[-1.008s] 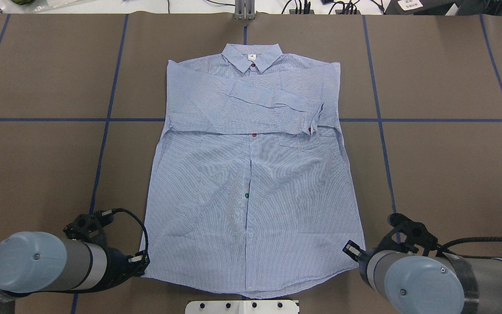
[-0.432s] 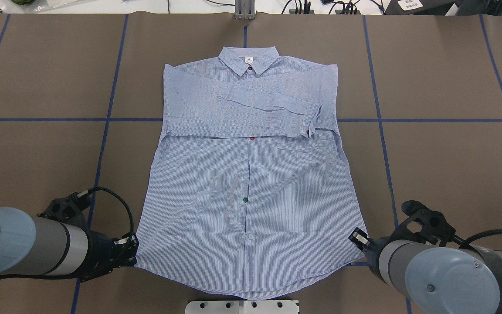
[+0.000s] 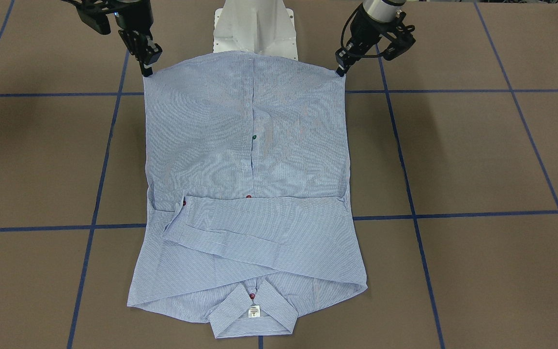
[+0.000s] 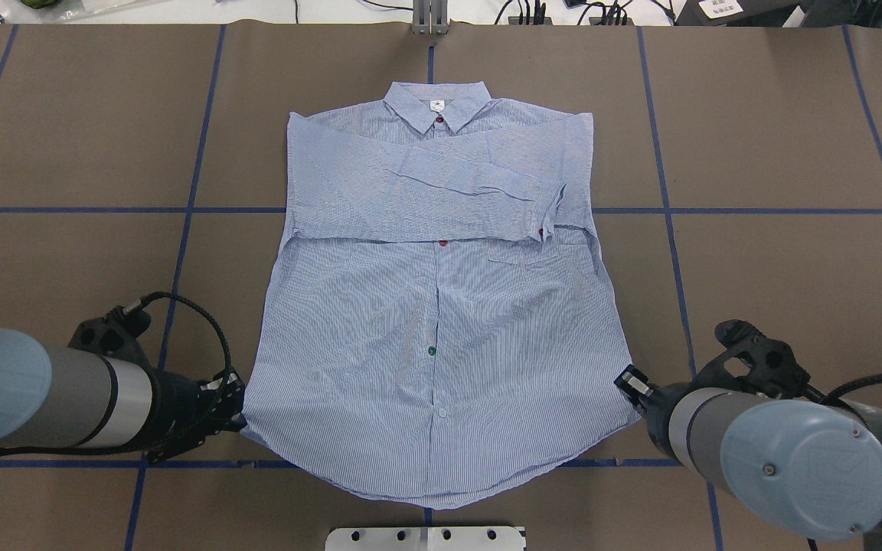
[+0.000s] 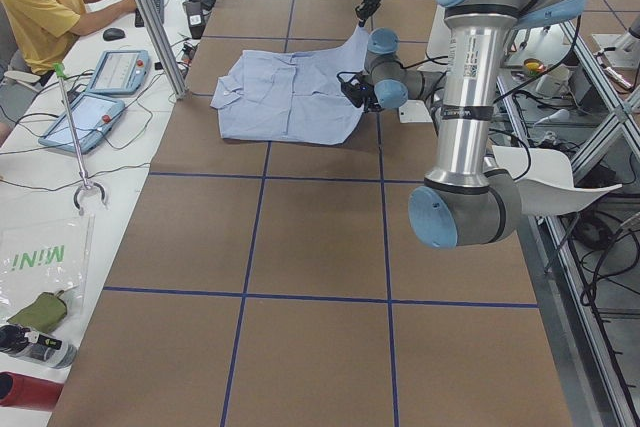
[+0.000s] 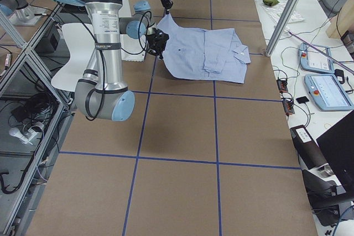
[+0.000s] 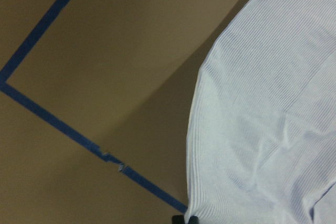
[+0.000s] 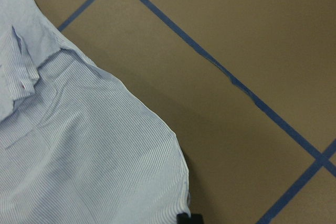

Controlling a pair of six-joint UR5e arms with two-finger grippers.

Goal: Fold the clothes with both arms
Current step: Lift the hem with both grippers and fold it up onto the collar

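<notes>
Brown blue-taped table (image 4: 793, 268), left gripper (image 4: 238, 413) and right gripper (image 4: 632, 386) clamped on shirt (image 4: 441, 306) corners

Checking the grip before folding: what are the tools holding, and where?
The shirt, by its two bottom hem corners: left tool on one, right tool on the other.

Robotics lab: tape-gridded table (image 4: 793, 138), teach pendants (image 6: 330, 91).

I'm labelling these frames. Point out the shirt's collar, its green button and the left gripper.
Collar (image 4: 439, 96): overhead view, neckband at its middle.
Green button (image 4: 432, 350): overhead view, the button's centre.
Left gripper (image 4: 237, 404): overhead view, fingertips at the shirt (image 4: 349, 329) hem corner.
</notes>
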